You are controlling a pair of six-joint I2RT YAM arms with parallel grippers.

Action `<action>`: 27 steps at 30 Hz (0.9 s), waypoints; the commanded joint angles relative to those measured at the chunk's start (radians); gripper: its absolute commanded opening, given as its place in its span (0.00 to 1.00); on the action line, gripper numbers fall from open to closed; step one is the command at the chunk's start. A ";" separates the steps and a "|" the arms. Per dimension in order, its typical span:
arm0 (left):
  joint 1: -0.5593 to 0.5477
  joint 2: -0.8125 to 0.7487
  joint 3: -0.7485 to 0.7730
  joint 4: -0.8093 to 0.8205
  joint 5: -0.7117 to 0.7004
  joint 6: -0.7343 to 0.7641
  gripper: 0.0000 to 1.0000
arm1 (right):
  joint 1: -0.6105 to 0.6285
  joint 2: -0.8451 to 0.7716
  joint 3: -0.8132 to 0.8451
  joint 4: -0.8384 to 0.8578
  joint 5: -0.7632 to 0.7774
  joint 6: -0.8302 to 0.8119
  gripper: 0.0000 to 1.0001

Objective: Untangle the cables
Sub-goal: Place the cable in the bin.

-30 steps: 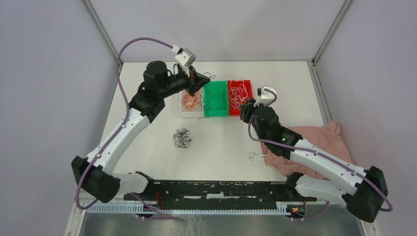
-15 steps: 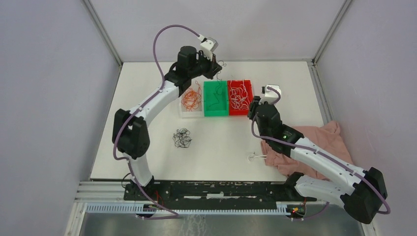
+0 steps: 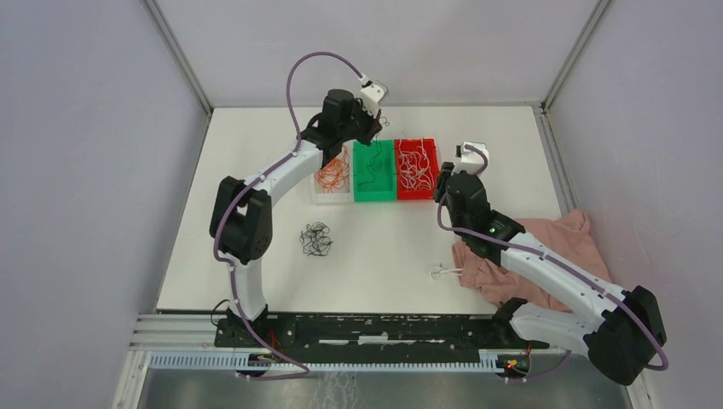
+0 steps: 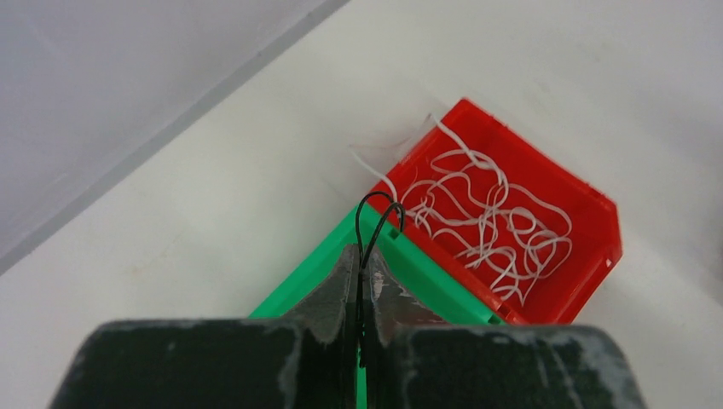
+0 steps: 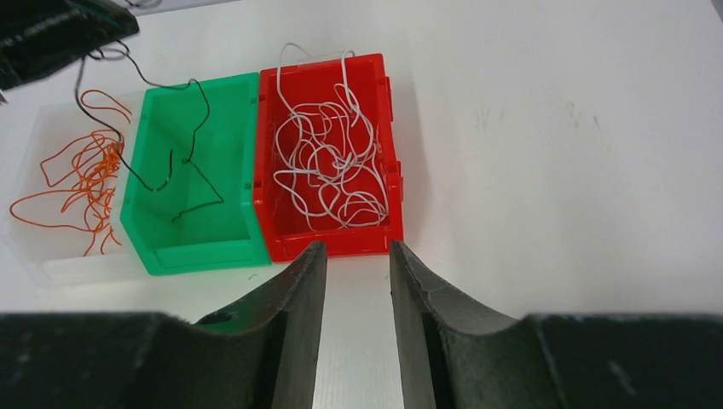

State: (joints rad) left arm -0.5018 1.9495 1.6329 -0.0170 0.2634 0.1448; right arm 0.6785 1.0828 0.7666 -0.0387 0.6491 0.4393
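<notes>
One hair-thin black curly wire (image 4: 376, 213) pinched by left gripper (image 4: 360, 256), dangling into green plastic bin (image 4: 435, 277), frame centre. Black wire tangle (image 3: 315, 239) on white table (image 3: 384, 256): top view only. Right gripper (image 5: 358, 256) fingers spread.

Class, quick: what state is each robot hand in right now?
Left hand: closed on a black cable.
Right hand: open, holding nothing.
</notes>
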 commanded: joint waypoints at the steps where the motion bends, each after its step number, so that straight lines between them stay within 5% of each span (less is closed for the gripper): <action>1: -0.012 0.030 -0.027 -0.052 -0.056 0.102 0.03 | -0.015 0.007 0.014 0.041 -0.030 0.002 0.39; 14: -0.017 -0.004 -0.074 -0.157 0.000 0.098 0.52 | -0.032 0.035 0.055 0.009 -0.070 0.012 0.40; 23: 0.009 -0.057 -0.058 -0.216 0.040 0.061 0.52 | -0.037 0.136 0.121 -0.015 -0.193 0.024 0.40; 27: 0.066 -0.064 0.029 -0.304 0.132 0.007 0.56 | -0.036 0.282 0.195 -0.010 -0.339 0.016 0.54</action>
State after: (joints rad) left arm -0.4923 1.9564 1.5604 -0.2653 0.2916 0.2039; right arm 0.6449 1.2480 0.8677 -0.0681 0.4622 0.4557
